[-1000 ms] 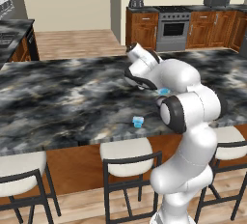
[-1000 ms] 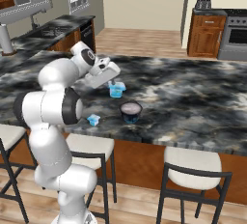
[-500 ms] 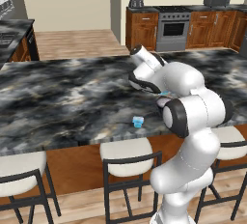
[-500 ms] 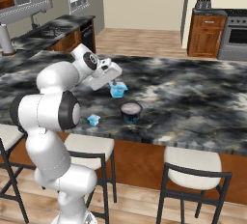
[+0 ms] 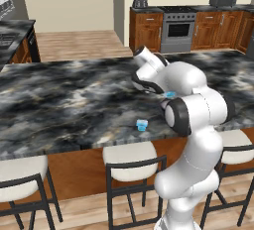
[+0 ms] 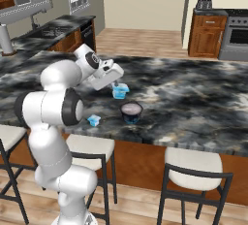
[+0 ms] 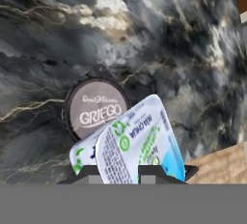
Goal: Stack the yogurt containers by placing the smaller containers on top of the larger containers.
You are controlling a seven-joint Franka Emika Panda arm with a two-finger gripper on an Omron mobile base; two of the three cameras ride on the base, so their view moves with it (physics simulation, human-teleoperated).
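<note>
Because the fingers [image 7: 116,170] pinch the whitish-topped blue cup [image 6: 119,90] tilted above the counter [image 6: 193,98], short of the dark-rimmed tub [image 6: 131,111], it may land off-centre and topple.

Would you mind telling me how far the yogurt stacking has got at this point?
Nothing is stacked yet. In hand: the gripper is shut on the bigger light-blue cup, held off the counter just beyond the wide dark-rimmed tub, whose lid is bare in the hand view. Left: set that cup on the tub, then deal with the tiny cup sitting near the counter's front edge.
</note>
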